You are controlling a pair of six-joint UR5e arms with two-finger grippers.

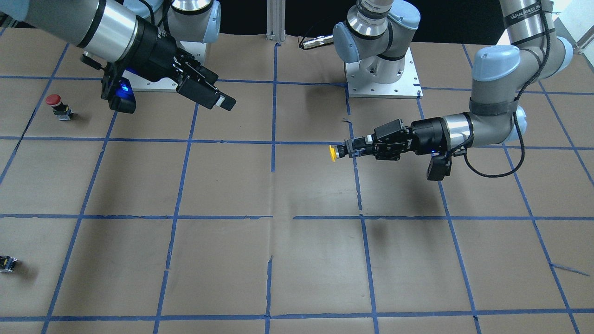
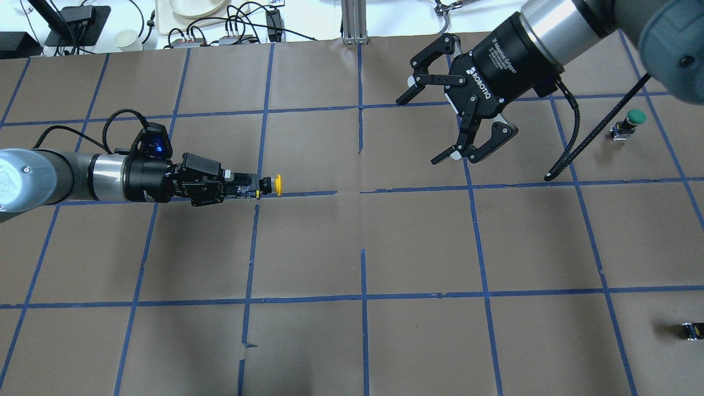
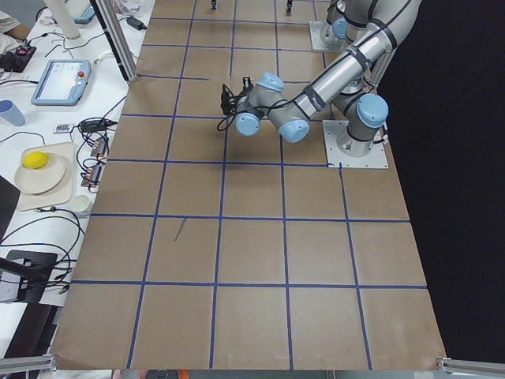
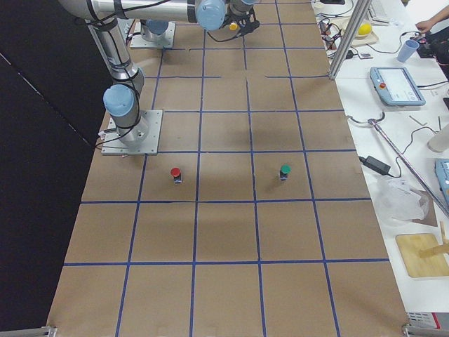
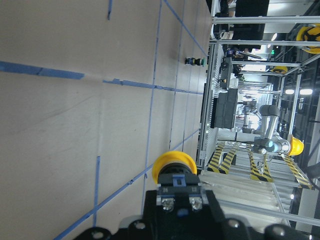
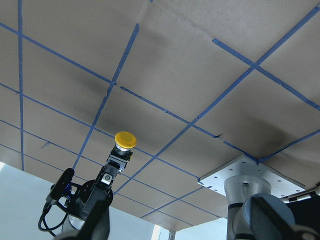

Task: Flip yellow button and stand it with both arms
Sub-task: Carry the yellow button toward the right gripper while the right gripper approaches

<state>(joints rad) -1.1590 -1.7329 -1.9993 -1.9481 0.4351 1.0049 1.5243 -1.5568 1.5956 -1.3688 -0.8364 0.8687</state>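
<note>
left gripper (image 2: 254, 187) has jaws pinching the yellow button (image 2: 276, 185) by its base clear of the bench (image 2: 385, 247), cap pointing outward — looks like a handover pose (cap end free to grab) for the right gripper (image 2: 426, 131), jaws spread, well apart from the button.

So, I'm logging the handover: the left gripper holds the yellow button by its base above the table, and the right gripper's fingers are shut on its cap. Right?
Not quite: the right gripper is open and well apart from the yellow button, as the overhead exterior view shows. The left gripper does hold it by its base above the table.
</note>
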